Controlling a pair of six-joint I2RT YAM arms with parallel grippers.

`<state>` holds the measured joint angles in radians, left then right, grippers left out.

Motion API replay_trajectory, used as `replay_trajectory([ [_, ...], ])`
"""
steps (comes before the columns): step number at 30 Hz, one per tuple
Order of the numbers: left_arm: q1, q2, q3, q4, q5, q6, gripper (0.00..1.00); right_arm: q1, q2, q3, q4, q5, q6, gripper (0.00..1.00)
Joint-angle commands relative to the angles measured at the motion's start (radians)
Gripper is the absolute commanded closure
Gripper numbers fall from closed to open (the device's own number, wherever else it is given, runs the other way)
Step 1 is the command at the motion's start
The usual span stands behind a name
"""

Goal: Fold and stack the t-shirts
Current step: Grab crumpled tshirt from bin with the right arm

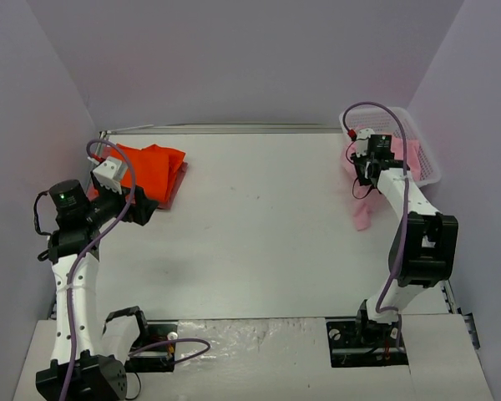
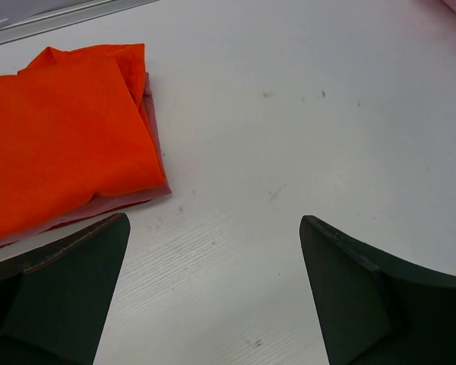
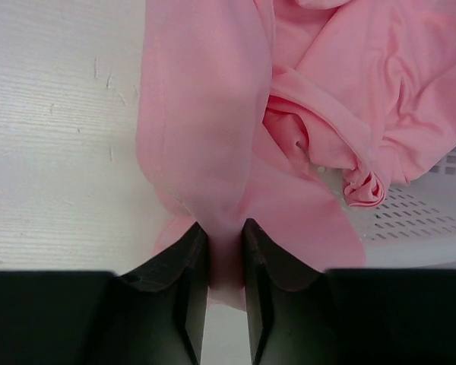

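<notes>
Cloth from the pink shirt [image 3: 213, 137] is pinched between your right jaws: in the right wrist view the two dark fingers [image 3: 175, 281] stand close together with a narrow fold of fabric running up from between them. Beyond that pinch the shirt fans out, rumpled and unfolded, part of it over the white surface [image 1: 259, 234] and part bunched against the white mesh basket [image 3: 433, 205] to the right. From above you see that basket at the far right corner of the surface, with your right arm [image 1: 397, 190] stretched out to its near left side and a strip of pink showing below the wrist; you cannot tell there whether that strip lies flat or hangs. Your left jaws are spread wide with nothing between them, over bare surface. Just beside them, toward the far left, sits the orange shirt [image 2: 61, 129], folded into a rough rectangle. It lies on top of the dull red shirt [image 2: 140, 200], also folded, whose edge peeps out along the right and near sides of the orange one. The left jaws touch neither shirt. In the top view your left arm [image 1: 67, 292] bends over that stack, which lies at the far left of the surface, well apart from the pink shirt and the basket.
</notes>
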<state>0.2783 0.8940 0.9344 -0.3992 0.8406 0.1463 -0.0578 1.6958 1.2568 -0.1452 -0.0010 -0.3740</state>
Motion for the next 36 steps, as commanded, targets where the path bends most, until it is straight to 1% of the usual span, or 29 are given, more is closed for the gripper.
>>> replay_trajectory([
  [1, 0.013, -0.018, 0.007, 0.033, 0.034, -0.004, 0.06, -0.016, -0.061, 0.024, -0.008, -0.023, 0.023, 0.8],
  [2, 0.013, -0.02, 0.007, 0.033, 0.035, -0.005, 0.06, -0.017, -0.059, 0.024, -0.01, -0.027, 0.024, 0.68],
  [3, 0.013, -0.02, 0.006, 0.034, 0.035, -0.004, 0.06, -0.019, -0.058, 0.024, -0.016, -0.027, 0.023, 0.68],
  [5, 0.015, -0.02, 0.006, 0.034, 0.038, -0.004, 0.06, -0.02, -0.051, 0.024, -0.019, -0.033, 0.017, 0.69],
  [6, 0.015, -0.02, 0.006, 0.033, 0.038, -0.005, 0.06, -0.023, -0.048, 0.023, -0.017, -0.033, 0.017, 0.71],
  [7, 0.016, -0.023, 0.006, 0.034, 0.038, -0.004, 0.06, -0.025, -0.042, 0.023, -0.02, -0.033, 0.017, 0.76],
  [8, 0.018, -0.023, 0.006, 0.034, 0.04, -0.004, 0.06, -0.025, -0.039, 0.023, -0.022, -0.036, 0.012, 0.89],
  [9, 0.018, -0.023, 0.006, 0.034, 0.04, -0.002, 0.06, -0.028, -0.038, 0.021, -0.022, -0.036, 0.01, 1.0],
  [15, 0.024, -0.026, 0.003, 0.036, 0.045, -0.005, 0.06, -0.03, -0.05, 0.027, -0.025, -0.05, 0.024, 1.0],
  [18, 0.024, -0.021, 0.003, 0.037, 0.046, -0.007, 0.06, -0.022, -0.074, 0.058, -0.057, -0.06, 0.026, 1.0],
  [22, 0.024, -0.018, 0.001, 0.04, 0.052, -0.011, 0.06, 0.013, -0.113, 0.168, -0.163, -0.067, 0.026, 1.0],
  [27, 0.024, -0.013, 0.0, 0.042, 0.055, -0.01, 0.06, 0.052, -0.134, 0.41, -0.272, -0.079, 0.027, 1.0],
  [29, 0.024, -0.012, 0.001, 0.042, 0.057, -0.01, 0.06, 0.111, -0.119, 0.498, -0.345, -0.063, 0.018, 1.0],
  [30, 0.024, -0.012, 0.001, 0.04, 0.057, -0.011, 0.06, 0.133, -0.096, 0.592, -0.375, -0.062, 0.012, 1.0],
  [32, 0.027, -0.013, 0.001, 0.039, 0.054, -0.008, 0.06, 0.188, -0.079, 0.671, -0.457, -0.033, -0.009, 1.0],
  [33, 0.028, -0.013, 0.0, 0.039, 0.054, -0.008, 0.06, 0.255, -0.073, 0.729, -0.484, -0.028, -0.017, 1.0],
  [34, 0.029, -0.015, 0.0, 0.039, 0.055, -0.007, 0.06, 0.292, -0.073, 0.753, -0.543, -0.045, -0.026, 1.0],
  [36, 0.035, -0.015, -0.002, 0.037, 0.055, -0.008, 0.06, 0.387, -0.106, 0.771, -0.597, -0.133, -0.054, 1.0],
])
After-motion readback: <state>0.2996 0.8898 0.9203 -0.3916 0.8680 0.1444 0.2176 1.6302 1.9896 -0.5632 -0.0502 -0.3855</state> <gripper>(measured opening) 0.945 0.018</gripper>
